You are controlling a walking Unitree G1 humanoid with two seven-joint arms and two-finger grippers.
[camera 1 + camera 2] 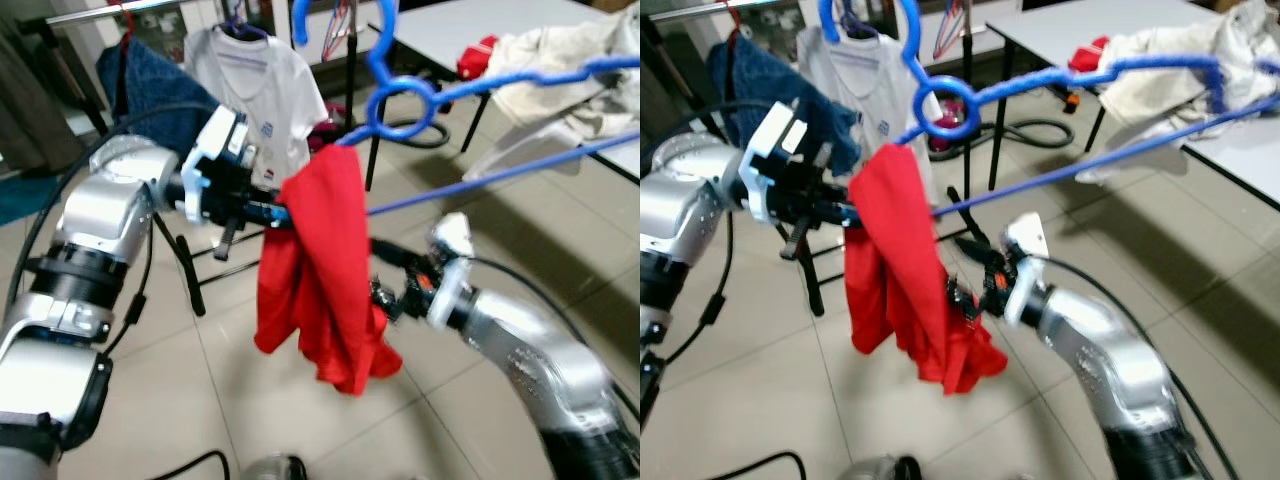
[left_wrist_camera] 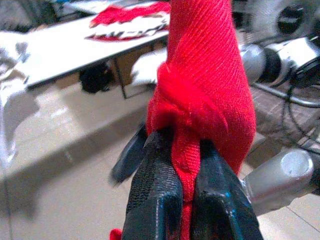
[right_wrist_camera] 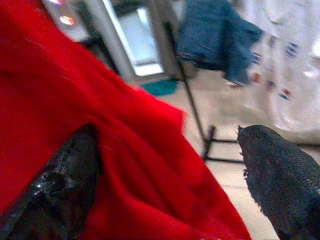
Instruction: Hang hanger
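Note:
A blue plastic hanger (image 1: 400, 105) hangs high in front of me, its hook (image 1: 345, 30) up and its long arms running off to the right. A red garment (image 1: 320, 270) droops from its left end. My left gripper (image 1: 272, 212) is shut on a bunched fold of the red garment (image 2: 200, 100), pinched between its fingers (image 2: 155, 195). My right gripper (image 1: 385, 292) is open at the garment's lower right edge. One of its fingers (image 3: 65, 185) lies against the red garment (image 3: 75, 90); the other finger (image 3: 285, 185) is apart from it.
A clothes rack (image 1: 130, 10) stands behind, carrying a white T-shirt (image 1: 255, 80) and a blue denim garment (image 1: 150, 90). The rack's black legs (image 1: 190, 270) spread over the tiled floor. To the right, a grey table (image 1: 470, 25) holds a heap of pale clothes (image 1: 560, 60).

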